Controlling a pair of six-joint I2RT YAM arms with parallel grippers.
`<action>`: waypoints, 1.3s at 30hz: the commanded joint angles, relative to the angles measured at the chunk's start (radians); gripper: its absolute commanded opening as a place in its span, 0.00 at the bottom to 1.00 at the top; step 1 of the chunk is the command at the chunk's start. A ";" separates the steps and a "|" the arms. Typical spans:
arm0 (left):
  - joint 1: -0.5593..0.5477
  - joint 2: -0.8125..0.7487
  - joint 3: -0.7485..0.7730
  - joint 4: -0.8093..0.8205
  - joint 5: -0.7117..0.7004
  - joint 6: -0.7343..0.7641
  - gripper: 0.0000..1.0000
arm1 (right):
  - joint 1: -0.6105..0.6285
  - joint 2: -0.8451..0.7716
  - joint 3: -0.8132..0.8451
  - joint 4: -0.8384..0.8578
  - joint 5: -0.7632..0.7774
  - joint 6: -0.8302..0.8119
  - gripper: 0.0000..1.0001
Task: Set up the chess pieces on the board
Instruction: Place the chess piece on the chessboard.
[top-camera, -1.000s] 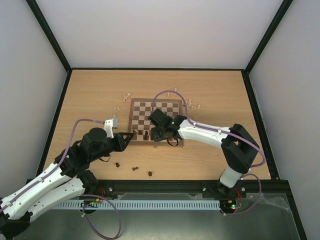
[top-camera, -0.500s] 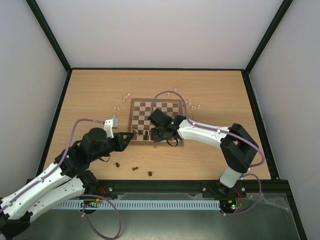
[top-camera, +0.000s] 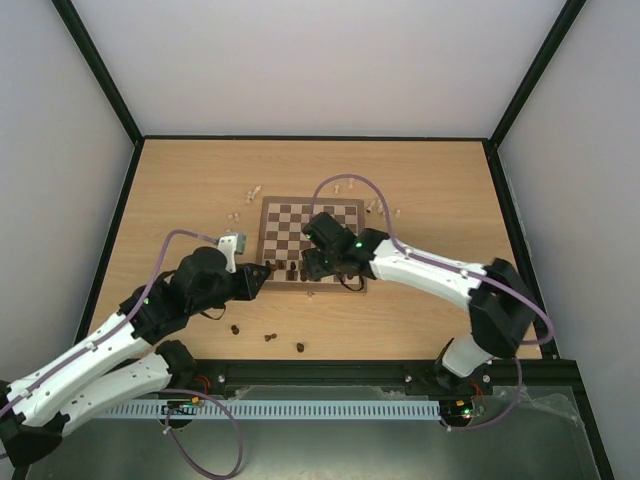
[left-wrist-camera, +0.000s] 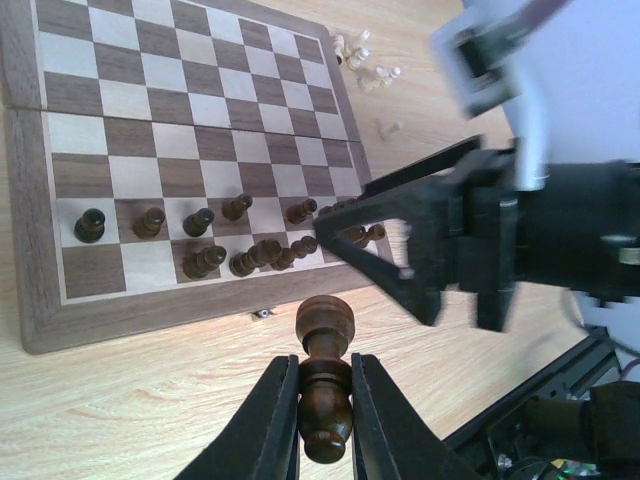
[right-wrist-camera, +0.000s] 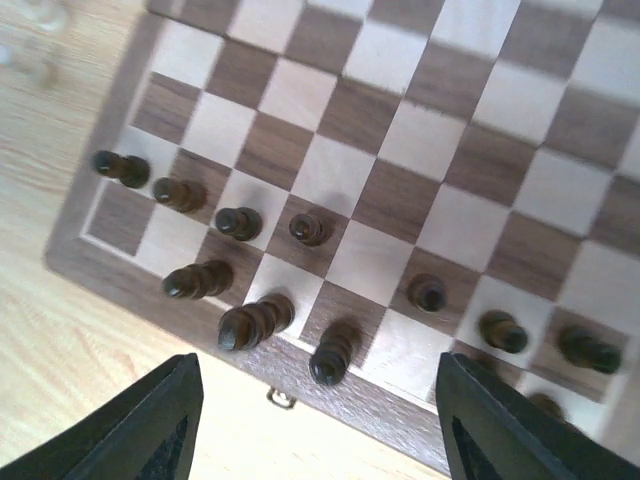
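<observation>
Left side. Your left tool (left-wrist-camera: 323, 365) is closed on a single dark chessman (left-wrist-camera: 325, 328). The two fingers (left-wrist-camera: 283, 420) pinch its lower body and its rounded head points toward the board (left-wrist-camera: 200, 90). In the overhead view this tool (top-camera: 262, 278) sits just outside the board's near edge, by the left corner. You cannot tell whether the held piece touches the surface (top-camera: 440, 190).

Surface, near side. Three loose dark pieces (top-camera: 270, 337) lie apart from one another between the board and the arm bases. A few pale pieces (top-camera: 250, 191) lie left of the board's far corner.

Board (top-camera: 310, 215). It lies flat at mid-surface. The standing dark pieces (right-wrist-camera: 238, 222) occupy only the two rows nearest the arms. One row runs almost across, and a shorter group (right-wrist-camera: 255, 320) stands in the edge row behind it. The far rows are bare squares.

Right side. Your right tool (right-wrist-camera: 315, 365) hovers over the board's near edge with its jaws spread wide and nothing gripped. One dark piece (right-wrist-camera: 332, 355) stands on the edge row below the gap, clear of both fingers (right-wrist-camera: 150, 425). From overhead, this tool (top-camera: 312, 265) is above the near rows.

Further right, more pale pieces (top-camera: 385, 210) lie on the surface just beside the board's far right corner.
</observation>
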 joint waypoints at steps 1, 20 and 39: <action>0.007 0.087 0.131 -0.104 0.005 0.068 0.08 | 0.008 -0.170 0.009 -0.098 0.082 -0.001 0.72; -0.049 0.883 0.847 -0.625 0.044 0.265 0.08 | -0.015 -0.654 -0.086 -0.279 0.157 -0.006 0.99; -0.135 1.306 1.204 -0.828 -0.035 0.303 0.08 | -0.015 -0.817 -0.177 -0.292 0.117 -0.010 0.98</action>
